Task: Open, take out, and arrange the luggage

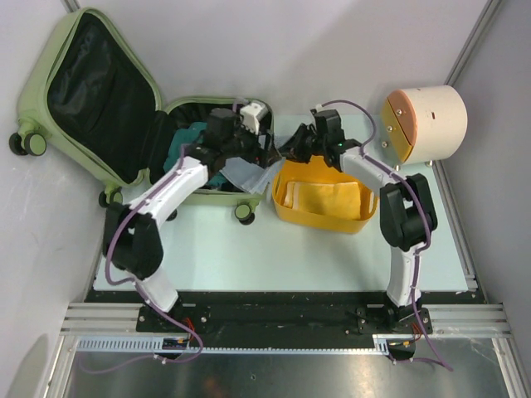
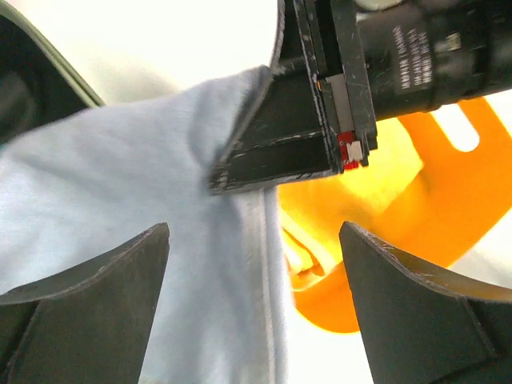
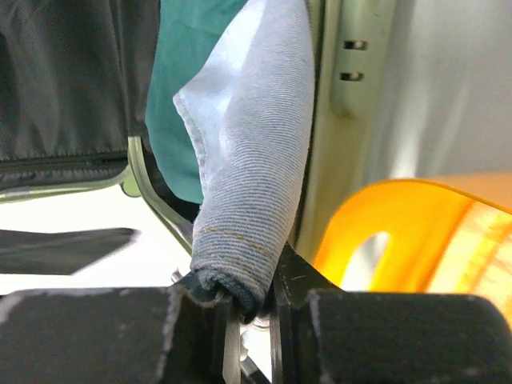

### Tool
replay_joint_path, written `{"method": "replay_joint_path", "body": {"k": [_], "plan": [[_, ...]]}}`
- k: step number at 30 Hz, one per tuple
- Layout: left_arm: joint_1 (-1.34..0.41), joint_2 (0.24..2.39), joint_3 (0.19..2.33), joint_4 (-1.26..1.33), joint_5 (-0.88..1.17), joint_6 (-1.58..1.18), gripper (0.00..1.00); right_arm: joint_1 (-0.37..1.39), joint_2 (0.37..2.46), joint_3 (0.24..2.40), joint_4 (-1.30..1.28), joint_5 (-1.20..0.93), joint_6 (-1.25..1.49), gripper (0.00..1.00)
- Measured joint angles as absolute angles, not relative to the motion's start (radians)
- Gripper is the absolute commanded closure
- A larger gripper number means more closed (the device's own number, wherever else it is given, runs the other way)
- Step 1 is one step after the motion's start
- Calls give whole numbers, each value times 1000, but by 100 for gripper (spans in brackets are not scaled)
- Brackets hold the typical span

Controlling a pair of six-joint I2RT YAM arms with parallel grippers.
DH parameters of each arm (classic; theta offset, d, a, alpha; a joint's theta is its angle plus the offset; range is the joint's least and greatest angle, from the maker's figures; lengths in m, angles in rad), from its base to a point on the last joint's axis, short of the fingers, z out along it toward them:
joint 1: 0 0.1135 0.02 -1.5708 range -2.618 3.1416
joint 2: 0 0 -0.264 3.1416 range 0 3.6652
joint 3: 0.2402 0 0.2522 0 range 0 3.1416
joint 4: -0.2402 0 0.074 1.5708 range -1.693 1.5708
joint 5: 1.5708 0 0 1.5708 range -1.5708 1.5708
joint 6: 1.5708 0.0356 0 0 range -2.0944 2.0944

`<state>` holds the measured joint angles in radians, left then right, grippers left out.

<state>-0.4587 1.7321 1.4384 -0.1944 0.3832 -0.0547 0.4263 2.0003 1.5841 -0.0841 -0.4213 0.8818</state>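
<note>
The pale green luggage (image 1: 83, 157) lies open at the back left, its black-lined lid (image 1: 95, 91) raised against the left wall. A light blue garment (image 1: 250, 176) hangs over its right rim above a teal garment (image 3: 180, 96). In the right wrist view my right gripper (image 3: 244, 292) is shut on the rolled hem of the light blue garment (image 3: 256, 160). My left gripper (image 2: 254, 232) is open, with its fingers (image 2: 104, 280) on either side of the same garment (image 2: 152, 208) and not pinching it. The two grippers almost meet between the luggage and the basket: left gripper (image 1: 267, 156), right gripper (image 1: 289, 149).
A yellow plastic basket (image 1: 286, 203) with pale folded cloth inside stands right of the luggage, under the right arm. A cream cylindrical drum (image 1: 431, 120) lies at the back right. White walls close in both sides. The luggage's wheels (image 1: 243, 212) point toward the arms.
</note>
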Motion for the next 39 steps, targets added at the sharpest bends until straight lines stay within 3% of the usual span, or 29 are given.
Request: {"method": "replay_joint_path", "body": {"k": [6,11,19,32,36,37,39], "plan": [[-358,1586,1439,-213,465,-55,11,340,1961,1586,-251,-564,778,100],[-284,1593,1447,-233,528,-67,10,267,1925,1592,-416,-650,663,100],[-240,1781,1502,-299,625,-115,1,157,1925,1641,-617,-674,501,100],[-241,2081,1699,-316,796,-255,1,151,1932,1669,-657,-663,425,100],[-251,2117,1700,-318,849,-293,12,151,1943,1670,-661,-663,424,100],[-256,2122,1700,-318,862,-300,25,152,1945,1670,-661,-663,424,100],[-268,2126,1700,-318,889,-316,41,153,1948,1672,-662,-663,423,100]]}}
